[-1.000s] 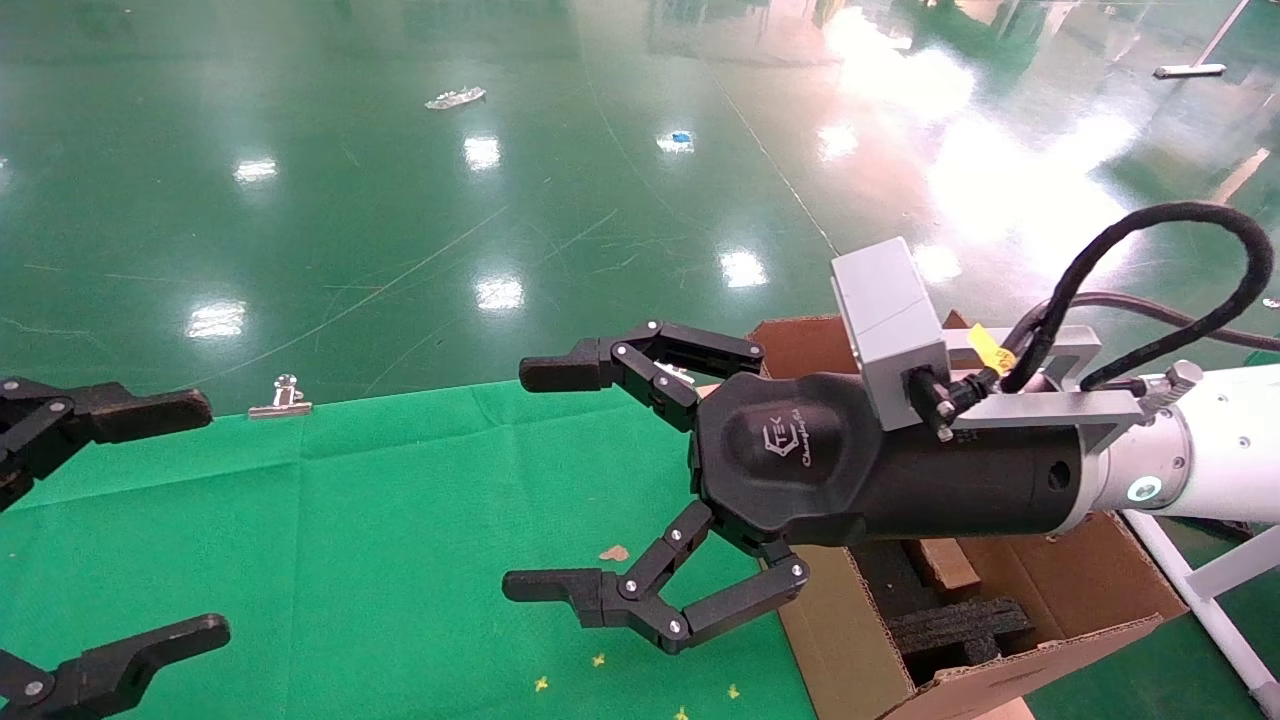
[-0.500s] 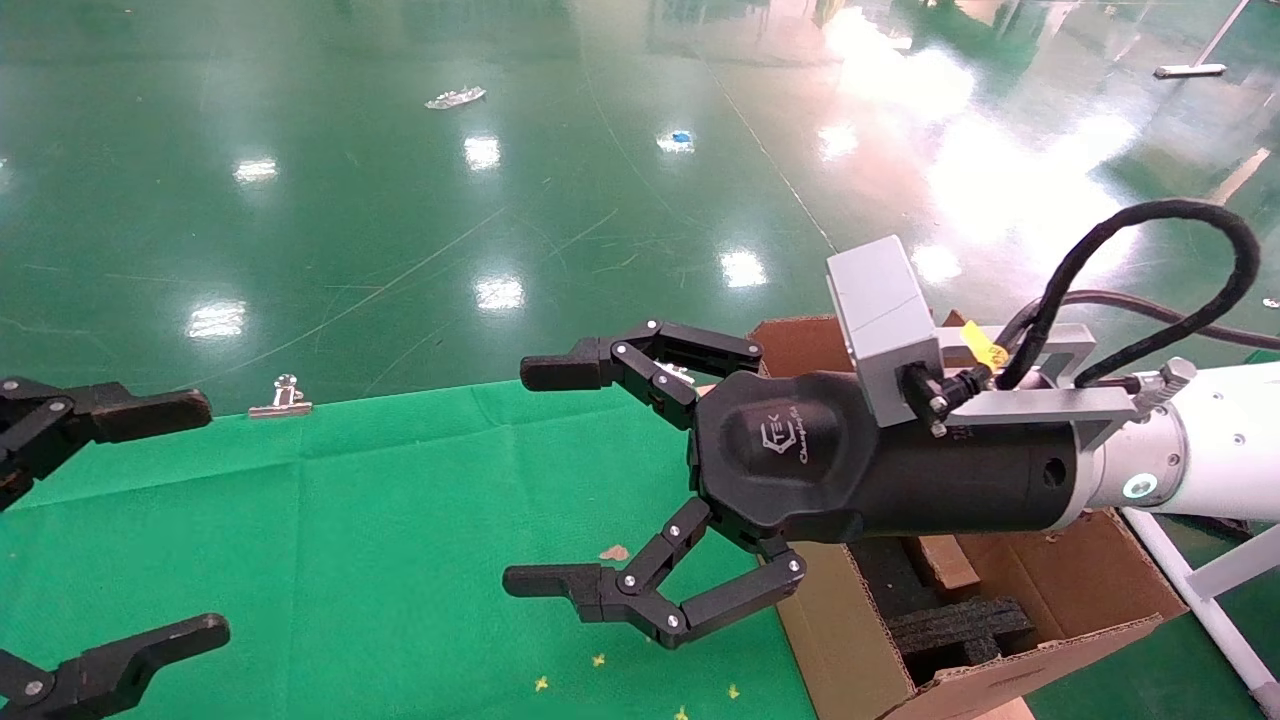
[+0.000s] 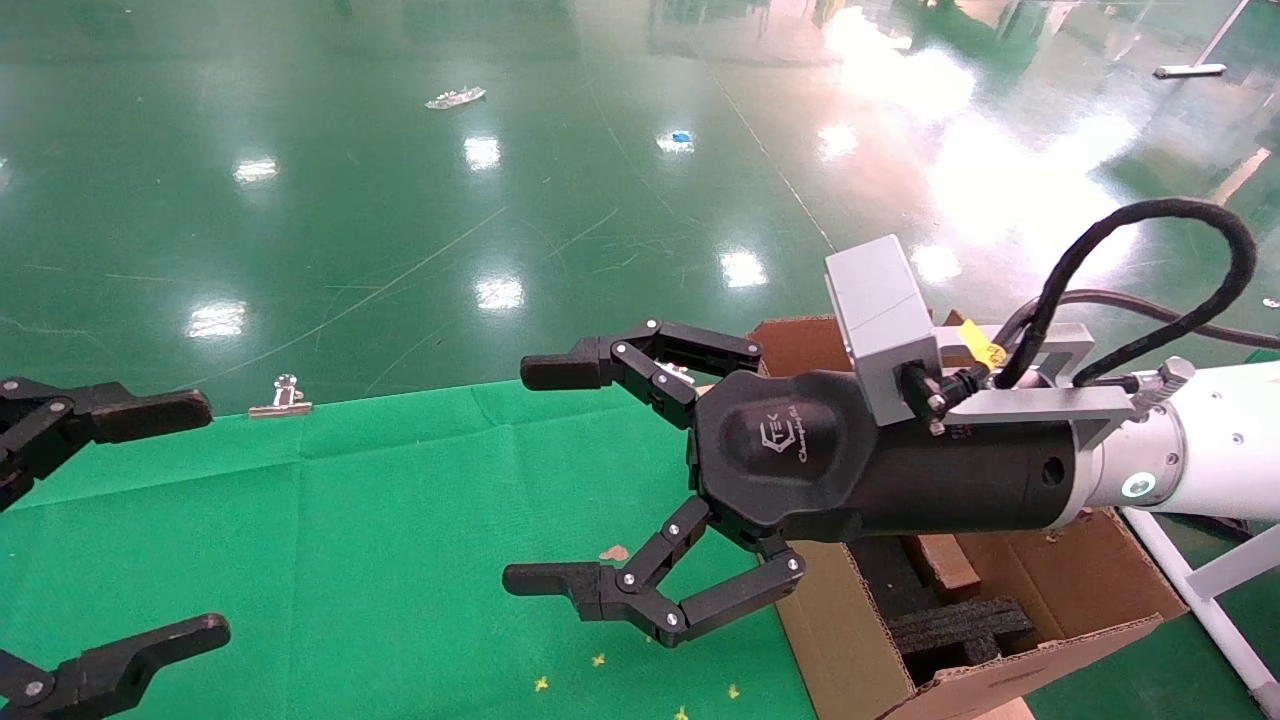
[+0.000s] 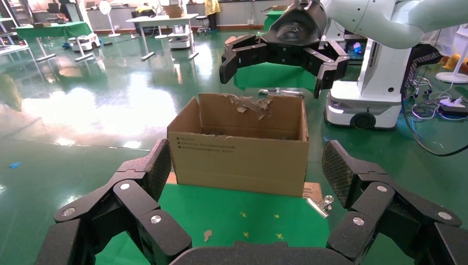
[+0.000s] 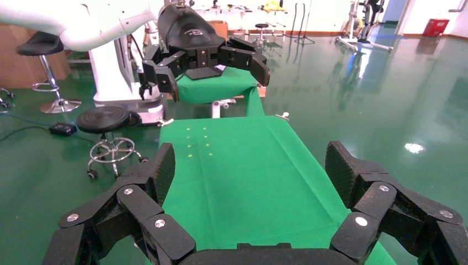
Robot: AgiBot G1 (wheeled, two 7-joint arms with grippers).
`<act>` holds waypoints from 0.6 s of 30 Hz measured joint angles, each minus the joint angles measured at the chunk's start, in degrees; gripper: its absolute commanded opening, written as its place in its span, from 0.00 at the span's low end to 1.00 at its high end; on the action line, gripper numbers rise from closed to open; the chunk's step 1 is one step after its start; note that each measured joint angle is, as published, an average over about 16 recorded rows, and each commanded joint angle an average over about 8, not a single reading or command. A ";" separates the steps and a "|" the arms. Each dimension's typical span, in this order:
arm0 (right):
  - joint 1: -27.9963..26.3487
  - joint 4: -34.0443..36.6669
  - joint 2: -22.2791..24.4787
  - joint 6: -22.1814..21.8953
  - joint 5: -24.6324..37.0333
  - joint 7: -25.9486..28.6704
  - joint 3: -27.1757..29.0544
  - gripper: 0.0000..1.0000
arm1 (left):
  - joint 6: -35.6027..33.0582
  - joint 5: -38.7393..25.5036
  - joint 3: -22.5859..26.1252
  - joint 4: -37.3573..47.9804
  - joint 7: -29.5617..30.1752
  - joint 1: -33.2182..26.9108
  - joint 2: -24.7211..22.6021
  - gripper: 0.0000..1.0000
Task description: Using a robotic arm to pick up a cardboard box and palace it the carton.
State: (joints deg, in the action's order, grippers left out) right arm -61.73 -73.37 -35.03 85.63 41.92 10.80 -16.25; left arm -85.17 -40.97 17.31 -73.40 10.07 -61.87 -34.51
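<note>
The right gripper point(image 3: 545, 475) hangs in the middle of the head view, its 2 fingers spread wide with nothing between them, reaching out over the green cloth point(image 3: 400, 540) from the white robotic arm point(image 3: 1200, 450) at the right edge. It looks placed for a reach toward the cloth, since its body sits directly above the carton's near wall and points away from it.

The left gripper point(image 3: 150, 520) shows at the left edge of the head view, fingers also spread apart and holding nothing; it seems parked there, out of the working arm's way.

The carton point(image 3: 1000, 640) stands at the lower right of the head view, beside the cloth's right border, open at the top with a torn flap. In the left wrist view the carton point(image 4: 243, 149) sits in the centre, just beyond the cloth. Inside it I can see black foam inserts point(image 3: 950, 625) and a small brownish piece point(image 3: 945, 562) that I cannot identify with confidence.

The cardboard box itself is not clearly visible in any view: the cloth is bare apart from a few scraps and yellow marks, and a metal clip point(image 3: 283, 397) lies at its far edge. My guess is that either the box already lies in the carton or it is out of sight.
</note>
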 measured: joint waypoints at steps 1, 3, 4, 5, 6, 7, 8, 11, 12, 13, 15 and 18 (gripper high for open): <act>0.00 0.00 0.00 0.00 0.00 0.00 0.00 1.00 | 0.00 0.00 0.00 0.00 0.00 0.00 0.00 1.00; -0.01 0.01 0.00 -0.01 0.01 0.00 -0.01 1.00 | 0.00 0.00 0.00 0.00 0.00 0.00 0.00 1.00; -0.01 0.02 0.00 -0.01 0.01 0.01 -0.02 1.00 | 0.00 0.00 0.00 0.00 0.00 0.00 0.00 1.00; -0.02 0.02 0.00 -0.01 0.01 0.01 -0.02 1.00 | 0.00 0.00 0.00 0.00 0.00 0.00 0.00 1.00; -0.02 0.02 0.00 -0.01 0.02 0.01 -0.02 1.00 | 0.00 -0.01 0.00 0.00 0.00 0.00 0.00 1.00; -0.02 0.03 0.00 -0.01 0.02 0.01 -0.03 1.00 | 0.00 -0.01 0.00 0.00 0.00 0.00 0.00 1.00; -0.03 0.03 0.00 -0.02 0.02 0.01 -0.03 1.00 | 0.00 -0.01 0.00 0.00 0.00 0.00 0.00 1.00; -0.04 0.05 0.00 -0.02 0.02 0.01 -0.04 1.00 | 0.00 -0.01 0.00 0.00 0.00 0.00 0.00 1.00; -0.04 0.05 0.00 -0.02 0.02 0.01 -0.04 1.00 | 0.00 -0.01 0.00 0.00 0.00 0.00 0.00 1.00; -0.04 0.05 0.00 -0.02 0.02 0.01 -0.05 1.00 | 0.00 -0.01 0.00 0.00 0.00 0.00 0.00 1.00; -0.05 0.06 0.00 -0.02 0.02 0.01 -0.05 1.00 | 0.00 -0.01 0.00 0.00 0.00 0.00 0.00 1.00; -0.06 0.07 0.00 -0.02 0.03 0.01 -0.06 1.00 | 0.00 -0.01 0.00 0.00 0.00 0.00 0.00 1.00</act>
State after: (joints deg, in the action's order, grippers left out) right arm -61.78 -73.30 -35.03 85.61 41.94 10.81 -16.31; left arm -85.17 -40.98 17.31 -73.40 10.07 -61.87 -34.51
